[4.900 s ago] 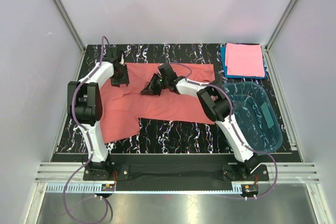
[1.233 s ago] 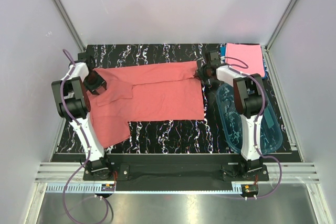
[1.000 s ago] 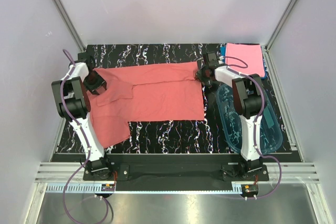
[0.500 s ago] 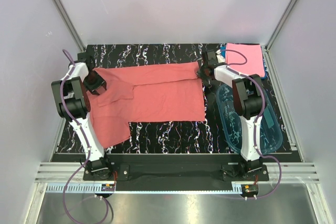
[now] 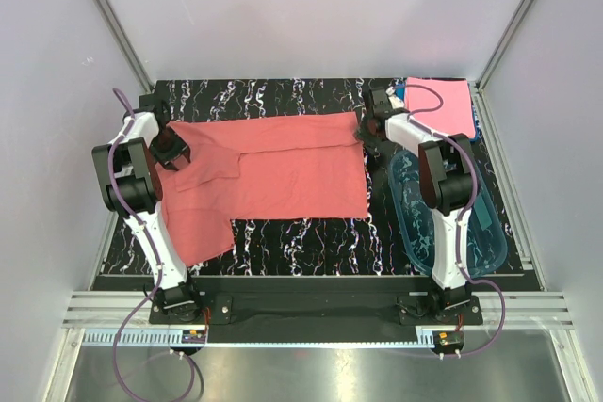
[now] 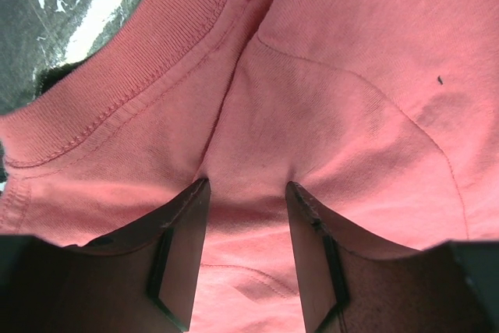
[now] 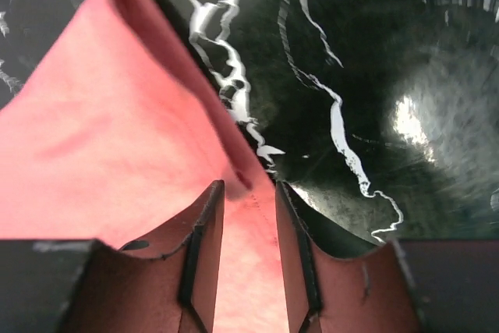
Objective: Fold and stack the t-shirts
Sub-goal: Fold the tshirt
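Looking at the left tool point(image 6: 248, 185), how do its fingers stand?

Apart, roughly half spread, with nothing clamped. Both tips press down into the salmon t-shirt point(image 6: 335, 76), which puckers at each tip and fills the gap between them. The ribbed collar curves away just past the left finger, and a bit of the dark surface point(image 6: 47, 21) shows beyond it.

And the right tool point(image 7: 248, 186)?

Its fingers are parted too. A rolled edge of the same shirt runs into the gap between them and lies loose there, squeezed by neither finger. To the right of that edge is bare marbled surface.

Where do the two sit, seen from above?

The left tool is close to the far left corner of the surface. The right tool is near the far edge, right of the middle. The salmon t-shirt lies flat between them, with one tool at each of its far corners. Its body covers the middle of the surface, and one part reaches toward the near left corner.

What lies further out?

In the far right corner, just beside the right tool, a folded pink t-shirt point(image 5: 440, 105) rests on a blue t-shirt point(image 5: 477, 120) that shows only as a sliver. A clear blue tub point(image 5: 490, 242) sits along the right edge, nearer than that stack and apart from the salmon shirt.
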